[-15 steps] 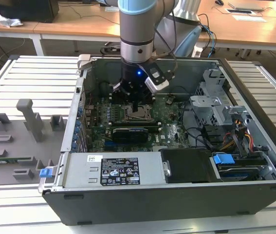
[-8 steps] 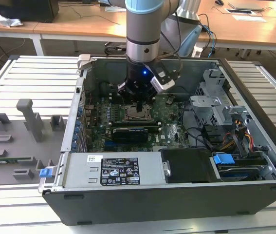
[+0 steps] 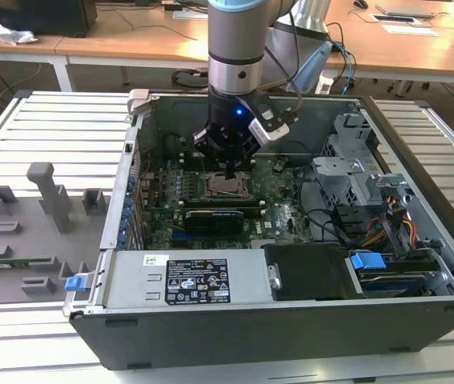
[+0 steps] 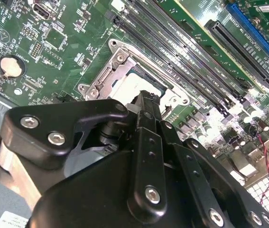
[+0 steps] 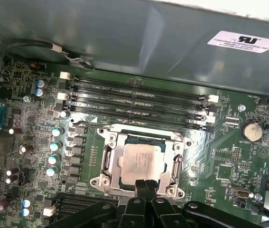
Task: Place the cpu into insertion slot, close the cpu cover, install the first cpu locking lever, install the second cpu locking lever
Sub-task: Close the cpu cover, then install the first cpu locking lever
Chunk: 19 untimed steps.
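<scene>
Black gripper (image 5: 146,186) is holding its fingers pressed together, nothing btwn them, tips at the cpu (image 5: 141,162) edge; arm (image 3: 239,40) is pointing straight down. Under the tips the cpu is sitting in the insertion slot (image 5: 107,161); gripper body is hiding slot's near side.

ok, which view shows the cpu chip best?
First wrist view: the chip faces the camera nearly whole, its metal top framed by the socket, with the pincer covering just one edge. In the second wrist view the pincer hides much of it. In the exterior view it is a small patch below the pincer.
</scene>
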Tool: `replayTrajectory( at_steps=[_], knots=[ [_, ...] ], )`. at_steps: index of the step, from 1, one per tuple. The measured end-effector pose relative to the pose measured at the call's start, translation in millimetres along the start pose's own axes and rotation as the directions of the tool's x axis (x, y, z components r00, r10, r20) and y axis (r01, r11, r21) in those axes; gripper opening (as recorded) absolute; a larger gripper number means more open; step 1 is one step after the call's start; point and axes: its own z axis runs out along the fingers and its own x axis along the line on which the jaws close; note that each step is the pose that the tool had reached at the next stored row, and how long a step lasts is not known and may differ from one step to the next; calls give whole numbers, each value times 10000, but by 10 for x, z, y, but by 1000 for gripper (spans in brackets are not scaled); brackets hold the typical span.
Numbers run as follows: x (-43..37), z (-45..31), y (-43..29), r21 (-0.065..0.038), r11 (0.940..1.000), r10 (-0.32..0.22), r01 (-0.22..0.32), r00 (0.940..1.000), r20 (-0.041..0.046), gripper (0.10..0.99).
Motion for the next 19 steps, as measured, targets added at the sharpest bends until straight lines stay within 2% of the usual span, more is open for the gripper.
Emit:
replayTrajectory(
  at_steps=[14,19],
  knots=[
    [1,-10,0,0,10000,-1,1,10000,0,106],
    [62,-12,8,1,10000,0,0,10000,4,106]
  ],
)
